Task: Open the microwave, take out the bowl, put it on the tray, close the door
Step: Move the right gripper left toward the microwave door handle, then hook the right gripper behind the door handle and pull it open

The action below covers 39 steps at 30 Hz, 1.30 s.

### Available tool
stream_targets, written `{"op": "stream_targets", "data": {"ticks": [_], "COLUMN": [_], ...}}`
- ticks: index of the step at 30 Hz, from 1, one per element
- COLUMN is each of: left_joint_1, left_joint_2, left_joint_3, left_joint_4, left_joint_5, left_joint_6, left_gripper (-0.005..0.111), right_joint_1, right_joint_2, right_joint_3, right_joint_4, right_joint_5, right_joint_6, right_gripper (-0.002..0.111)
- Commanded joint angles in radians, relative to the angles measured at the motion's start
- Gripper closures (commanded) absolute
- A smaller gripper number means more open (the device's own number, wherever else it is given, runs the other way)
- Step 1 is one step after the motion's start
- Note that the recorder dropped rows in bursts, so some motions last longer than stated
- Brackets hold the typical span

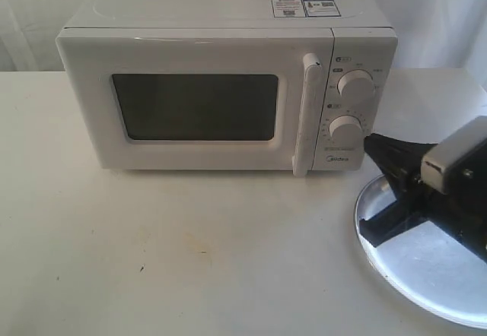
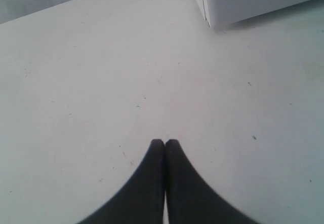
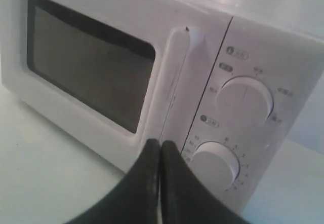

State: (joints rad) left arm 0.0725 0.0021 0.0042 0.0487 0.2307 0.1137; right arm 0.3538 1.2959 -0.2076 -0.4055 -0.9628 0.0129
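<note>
Just ahead of the right gripper (image 3: 160,143), slightly above its tips, stands the door's (image 1: 194,51) handle (image 3: 174,77), a bar whose long axis runs upright. The fingers are pressed together and hold nothing, so I judge they must spread before hooking that bar. This gripper hangs over the tray (image 1: 426,275) and is the nearer one. The left gripper (image 2: 164,142), also pressed together, hovers over bare table (image 2: 101,82). The microwave (image 1: 228,17) is closed; the bowl is not visible.
</note>
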Motion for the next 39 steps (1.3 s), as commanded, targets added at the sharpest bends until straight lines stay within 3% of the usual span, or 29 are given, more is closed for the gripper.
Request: {"op": "stream_targets", "data": {"ticks": [1,10,13,16,21,23,34,39], "left_joint_1": [-0.004,-0.004,-0.004,-0.004,-0.004,-0.004,-0.004,-0.004], "left_joint_2": [-0.002,-0.002,-0.002,-0.002,-0.002,-0.002,-0.002,-0.002], "left_joint_3": [-0.004,-0.004,-0.004,-0.004,-0.004,-0.004,-0.004,-0.004], "left_joint_4": [-0.004,-0.004,-0.004,-0.004,-0.004,-0.004,-0.004,-0.004], "left_joint_5": [0.001,0.001,0.001,0.001,0.001,0.001,0.001,0.001], "left_joint_6": [-0.005,-0.005,-0.005,-0.005,-0.005,-0.005,-0.005,-0.005], "left_gripper": [0.107,0.107,0.107,0.107,0.107,0.107,0.107,0.107], "right_joint_1": [-0.005,-0.005,-0.005,-0.005,-0.005,-0.005,0.037,0.052], "right_joint_2": [0.151,0.322,0.374,0.422,0.494,0.524,0.594,0.603], "right_joint_3": [-0.057,-0.167,-0.207,-0.243,-0.299,-0.326,-0.425,-0.436], "right_joint_4": [0.058,0.032,-0.007,-0.033,-0.042,-0.065,-0.153,-0.225], "right_joint_5": [-0.063,-0.09,-0.09,-0.09,-0.092,-0.092,-0.094,-0.092], "right_joint_6": [-0.013,-0.02,-0.02,-0.02,-0.005,-0.002,0.003,0.001], "right_gripper": [0.108,0.108,0.102,0.086,0.041,0.032,0.045,0.073]}}
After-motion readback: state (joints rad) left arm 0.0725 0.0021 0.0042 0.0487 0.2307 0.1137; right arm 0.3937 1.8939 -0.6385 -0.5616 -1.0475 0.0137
